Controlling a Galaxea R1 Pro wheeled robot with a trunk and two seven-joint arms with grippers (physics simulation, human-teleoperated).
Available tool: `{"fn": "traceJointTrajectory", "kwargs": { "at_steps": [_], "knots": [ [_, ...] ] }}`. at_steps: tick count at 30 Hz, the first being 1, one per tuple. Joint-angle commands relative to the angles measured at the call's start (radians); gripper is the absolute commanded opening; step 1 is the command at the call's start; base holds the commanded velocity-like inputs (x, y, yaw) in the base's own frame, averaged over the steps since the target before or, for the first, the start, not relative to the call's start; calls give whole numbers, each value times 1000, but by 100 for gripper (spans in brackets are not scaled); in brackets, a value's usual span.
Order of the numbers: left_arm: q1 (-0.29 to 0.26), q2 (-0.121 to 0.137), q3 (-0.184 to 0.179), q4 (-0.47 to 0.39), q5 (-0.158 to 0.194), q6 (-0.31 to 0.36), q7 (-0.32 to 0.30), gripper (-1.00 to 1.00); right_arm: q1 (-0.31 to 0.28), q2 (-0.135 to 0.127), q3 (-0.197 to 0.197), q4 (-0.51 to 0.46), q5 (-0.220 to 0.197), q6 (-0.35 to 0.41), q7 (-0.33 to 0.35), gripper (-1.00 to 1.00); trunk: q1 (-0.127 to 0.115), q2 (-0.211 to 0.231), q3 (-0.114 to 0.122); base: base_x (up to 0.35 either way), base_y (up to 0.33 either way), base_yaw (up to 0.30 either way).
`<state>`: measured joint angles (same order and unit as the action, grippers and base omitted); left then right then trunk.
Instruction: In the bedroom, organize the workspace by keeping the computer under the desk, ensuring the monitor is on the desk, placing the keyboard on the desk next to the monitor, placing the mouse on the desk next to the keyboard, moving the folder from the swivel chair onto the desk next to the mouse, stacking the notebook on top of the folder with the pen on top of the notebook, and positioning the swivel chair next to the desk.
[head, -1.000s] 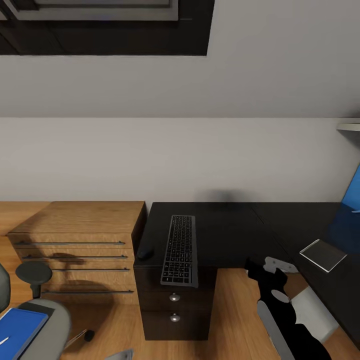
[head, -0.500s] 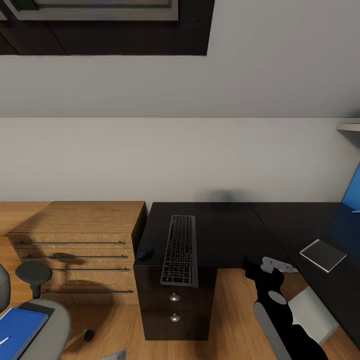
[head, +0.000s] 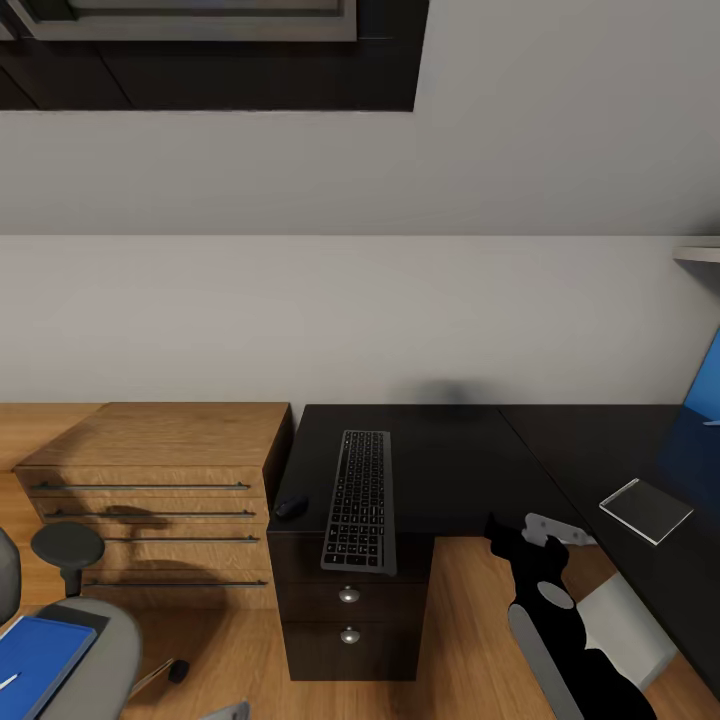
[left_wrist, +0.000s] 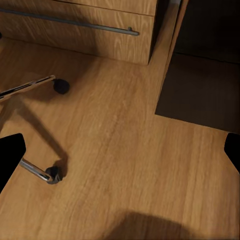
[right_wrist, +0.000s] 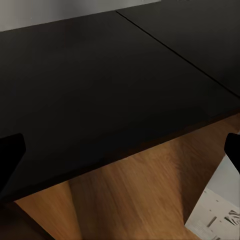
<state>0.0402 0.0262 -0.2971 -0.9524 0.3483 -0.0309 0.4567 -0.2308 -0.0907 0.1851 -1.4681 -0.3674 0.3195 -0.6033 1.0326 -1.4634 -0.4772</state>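
Note:
The keyboard (head: 358, 500) lies lengthwise on the left part of the black desk (head: 460, 460), its near end over the edge. The small dark mouse (head: 290, 508) sits at the desk's left rim beside it. The grey notebook (head: 646, 510) rests on the desk's right wing. At the bottom left, the blue folder (head: 35, 665) lies on the swivel chair (head: 100, 650). My right gripper (head: 520, 528) (right_wrist: 120, 155) hovers open at the desk's inner corner. A light grey computer case (head: 630, 625) (right_wrist: 215, 210) stands below it. My left gripper (left_wrist: 120, 155) hangs open over the floor near the chair's casters (left_wrist: 55, 175).
A wooden dresser (head: 160, 480) with long bar handles stands against the desk's left side. Black drawers with silver knobs (head: 348, 595) sit under the keyboard. A blue panel (head: 705, 410) shows at the right edge. Wooden floor (left_wrist: 125, 150) spreads between chair and desk.
My grippers shifted slightly between one second and half a second ago. Since then nothing has moved, and both grippers stay open.

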Motion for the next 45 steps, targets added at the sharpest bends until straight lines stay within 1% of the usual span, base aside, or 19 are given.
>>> {"fn": "traceJointTrajectory", "kwargs": {
  "at_steps": [1,10,18,21,22,25,26,28,31,32,36,45],
  "knots": [
    [0,1,-6,-2,10,-3,5,100,-1,-1,3,-1,-5,4,-8,100,0,-1,-1,0,0,0],
    [0,1,-11,-2,9,-5,-1,100,-1,1,7,-5,-7,3,-8,100,0,-1,-1,17,-16,0],
    [0,0,-11,0,10,-6,0,100,-1,-2,-3,1,-7,3,-6,100,0,-1,-1,214,-209,0],
    [0,0,-11,0,11,-6,1,100,-1,-6,-18,21,-6,-1,-4,100,0,-1,-1,231,-228,0],
    [0,-1,-11,5,11,-6,2,100,-1,-9,-45,39,-5,-17,-3,100,0,-1,-1,232,-230,0],
    [0,-1,-11,11,11,-7,2,100,-1,-16,-65,47,-3,-30,-2,100,0,-1,-1,233,-230,0],
    [0,-2,-11,15,11,-6,2,100,-1,-35,-83,56,-2,-41,0,100,0,-1,-1,213,-200,0],
    [0,-2,-11,18,11,-6,2,100,-2,-45,-89,60,-2,-44,0,100,0,-1,-1,186,-175,0],
    [0,-3,-13,25,11,-6,2,100,-2,-50,-92,63,-2,-49,0,100,0,-1,-1,128,-121,0],
    [0,-3,-14,33,11,-6,2,100,-2,-53,-94,64,-2,-65,0,100,0,-1,-1,37,-35,0],
    [0,-3,-14,36,11,-6,2,100,-2,-53,-94,66,-2,-82,0,100,0,-1,-1,20,-19,0],
    [0,-3,-14,38,11,-6,1,100,-2,-54,-96,75,-2,-90,0,100,0,-1,-1,4,-4,0]
  ]
}}
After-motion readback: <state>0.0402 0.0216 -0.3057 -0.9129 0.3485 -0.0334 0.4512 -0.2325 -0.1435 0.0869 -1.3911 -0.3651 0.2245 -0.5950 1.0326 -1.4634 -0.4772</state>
